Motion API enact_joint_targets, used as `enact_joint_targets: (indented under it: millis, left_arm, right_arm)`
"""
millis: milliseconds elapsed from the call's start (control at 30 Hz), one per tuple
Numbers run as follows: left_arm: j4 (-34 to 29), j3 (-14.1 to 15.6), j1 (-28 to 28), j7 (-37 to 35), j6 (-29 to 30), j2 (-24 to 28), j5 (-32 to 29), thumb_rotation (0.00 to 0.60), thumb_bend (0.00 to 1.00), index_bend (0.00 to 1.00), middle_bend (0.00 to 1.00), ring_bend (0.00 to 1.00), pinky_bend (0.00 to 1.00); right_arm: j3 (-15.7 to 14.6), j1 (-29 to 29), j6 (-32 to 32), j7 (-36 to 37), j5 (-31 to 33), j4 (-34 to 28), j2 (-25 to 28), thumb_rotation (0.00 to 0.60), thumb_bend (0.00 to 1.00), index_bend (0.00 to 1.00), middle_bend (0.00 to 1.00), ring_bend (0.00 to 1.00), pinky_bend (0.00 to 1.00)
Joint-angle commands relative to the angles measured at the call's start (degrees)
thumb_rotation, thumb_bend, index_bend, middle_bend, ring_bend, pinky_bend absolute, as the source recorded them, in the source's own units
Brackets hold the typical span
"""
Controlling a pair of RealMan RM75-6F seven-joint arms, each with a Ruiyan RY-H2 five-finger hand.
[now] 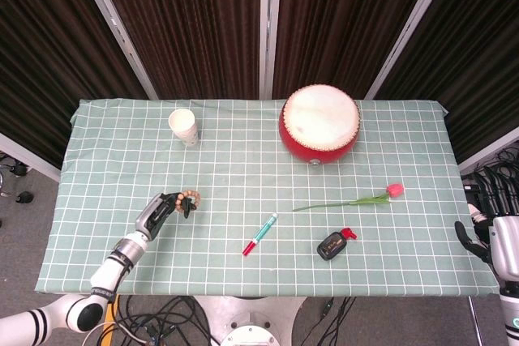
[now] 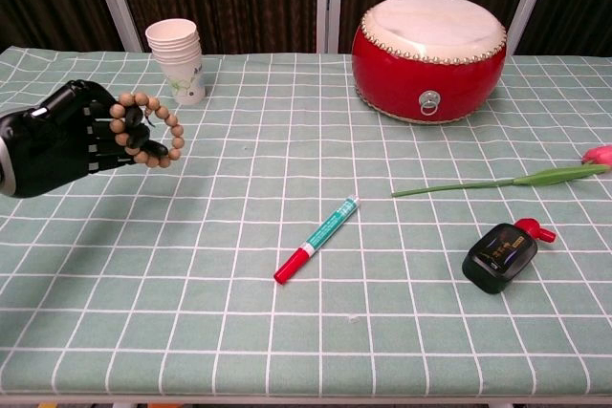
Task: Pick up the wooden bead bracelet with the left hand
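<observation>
My left hand (image 2: 72, 136) holds the wooden bead bracelet (image 2: 153, 126) in its fingers, lifted above the green checked table (image 2: 306, 312) at its left side. In the head view the same left hand (image 1: 160, 211) and bracelet (image 1: 190, 198) show near the table's front left. The beads hang from the dark fingertips, partly hidden behind them. My right hand (image 1: 496, 232) hangs off the table's right edge, fingers spread, holding nothing.
A stack of paper cups (image 2: 178, 60) stands at the back left. A red drum (image 2: 430, 54) sits at the back right. A red and green marker (image 2: 316, 239) lies mid-table. A tulip (image 2: 516, 179) and a black bottle (image 2: 499, 255) lie at the right.
</observation>
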Motion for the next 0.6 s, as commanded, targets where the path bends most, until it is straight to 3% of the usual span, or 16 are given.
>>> enact_joint_targets:
  millis: [33, 167, 267, 433, 600]
  left_arm:
    - [0.1, 0.2, -0.1, -0.4, 0.0, 0.0, 0.4, 0.205, 0.79, 0.6, 0.64, 0.36, 0.14]
    - [0.1, 0.1, -0.1, -1.2, 0.4, 0.0, 0.7, 0.259, 0.82, 0.57, 0.61, 0.34, 0.14]
    - [0.3, -0.1, 0.0, -0.9, 1.5, 0.0, 1.1, 0.184, 0.71, 0.56, 0.61, 0.34, 0.14]
    - [1.4, 0.3, 0.1, 1.5, 4.8, -0.3, 3.8, 0.1, 0.65, 0.53, 0.58, 0.34, 0.14]
    - [5.8, 3.1, -0.9, 6.6, 8.9, -1.2, 11.1, 0.083, 0.64, 0.45, 0.46, 0.23, 0.14]
  right_arm:
    - [0.0, 0.0, -0.1, 0.0, 0.1, 0.0, 0.0, 0.6, 0.23, 0.0, 0.0, 0.0, 0.0]
    - [0.0, 0.0, -0.1, 0.0, 0.2, 0.0, 0.0, 0.6, 0.23, 0.0, 0.0, 0.0, 0.0]
    - [0.0, 0.0, -0.1, 0.0, 0.2, 0.0, 0.0, 0.6, 0.23, 0.0, 0.0, 0.0, 0.0]
    - [-0.1, 0.0, -0.4, 0.4, 0.4, 0.2, -0.1, 0.6, 0.23, 0.0, 0.0, 0.0, 0.0]
    - [-0.2, 0.1, -1.0, 1.2, 0.9, 0.8, -0.3, 0.6, 0.23, 0.0, 0.0, 0.0, 0.0]
